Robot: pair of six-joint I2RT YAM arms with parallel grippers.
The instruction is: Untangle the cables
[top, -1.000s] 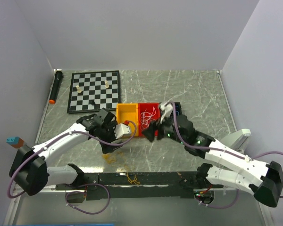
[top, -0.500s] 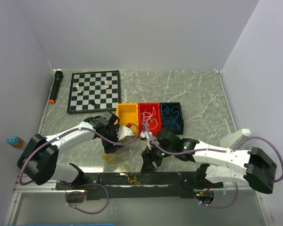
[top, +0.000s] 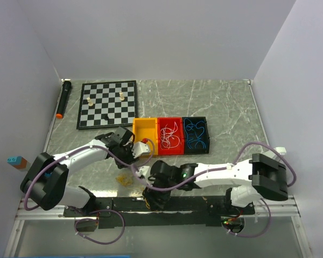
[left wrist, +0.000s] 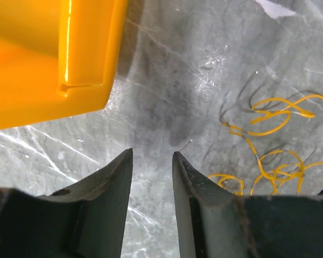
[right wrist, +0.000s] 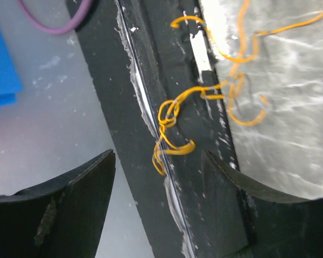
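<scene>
Loose yellow cables [left wrist: 274, 121] lie curled on the marble, right of my left gripper [left wrist: 152, 156]. Its jaws stand narrowly apart above bare table, with nothing between them, just below the yellow bin's [left wrist: 48, 59] corner. From above, that yellow cable pile [top: 124, 179] sits near the front edge, with my left gripper [top: 135, 159] beside it. My right gripper [right wrist: 159, 158] hangs wide open over a yellow cable tangle [right wrist: 172, 134] draped on the black rail [right wrist: 151, 70]. White cables [top: 169, 135] fill the red bin, and blue cables [top: 196, 133] fill the black bin.
A chessboard [top: 107, 104] with a few pieces lies at the back left. Beside it is a black marker with an orange tip [top: 63, 98]. A small blue-and-brown block [top: 15, 160] sits at the left edge. The black rail [top: 194, 204] runs along the near table edge.
My right arm has swung from the bins down to the near rail, above the yellow tangle. My left gripper's jaws have narrowed a good deal.
</scene>
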